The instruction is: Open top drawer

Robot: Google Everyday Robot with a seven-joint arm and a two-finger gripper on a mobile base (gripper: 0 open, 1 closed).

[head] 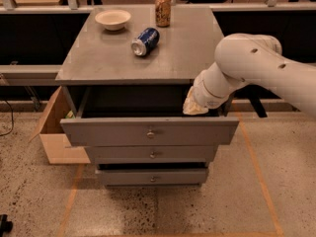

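Cardboard box [52, 132] on the floor, left of the cabinet. On the cabinet top [94, 65]: bowl [113, 19], blue can [145, 41] on its side, upright can [163, 9]. Top drawer [113, 131] is pulled out, front well forward of the two lower drawers [152, 165], knob [150, 133] at centre. Gripper [194, 106] sits just above the drawer's right end, behind the front panel, right of the knob and apart from it. Can't tell whether it is open or closed. White arm [256, 65] comes in from the right.
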